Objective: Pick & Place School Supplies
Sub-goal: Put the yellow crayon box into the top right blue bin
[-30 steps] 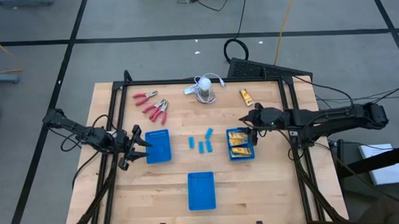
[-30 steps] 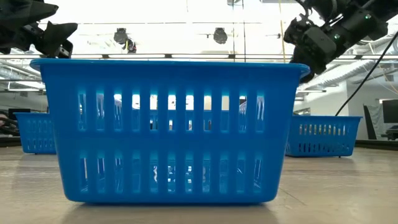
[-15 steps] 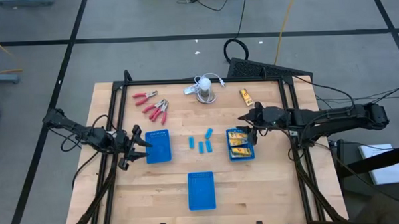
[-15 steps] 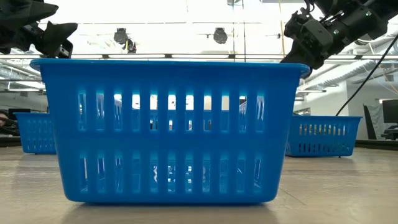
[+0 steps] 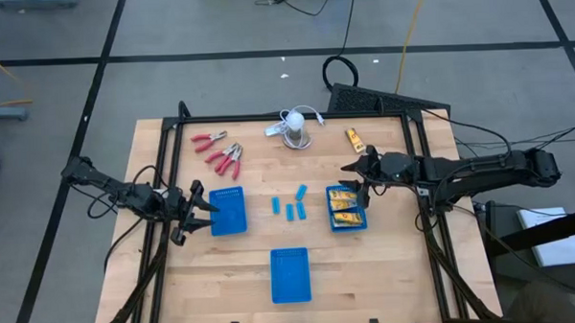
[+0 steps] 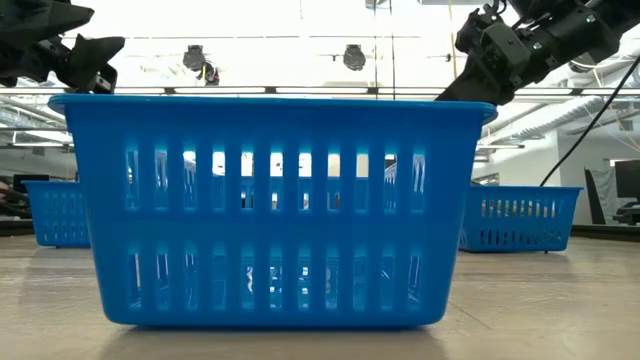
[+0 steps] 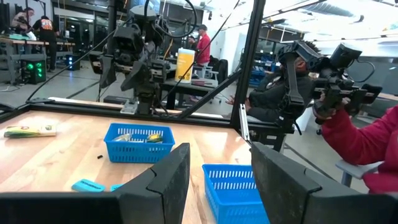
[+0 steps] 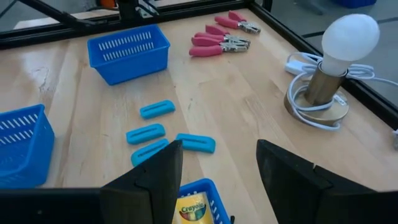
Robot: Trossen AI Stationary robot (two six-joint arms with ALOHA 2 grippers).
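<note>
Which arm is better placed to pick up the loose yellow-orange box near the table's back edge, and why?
Probably the right: its open gripper hovers just in front of the yellow-orange box, while the left gripper waits beside the left basket, much farther off.

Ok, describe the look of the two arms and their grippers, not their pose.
Both arms are dark, nearly black, built of slim jointed segments with thin black cables running along them. The left gripper and the right gripper each end in two fingers. In the wrist views those fingers are matte dark grey, broad, flat and angular. No markings or labels can be made out.
</note>
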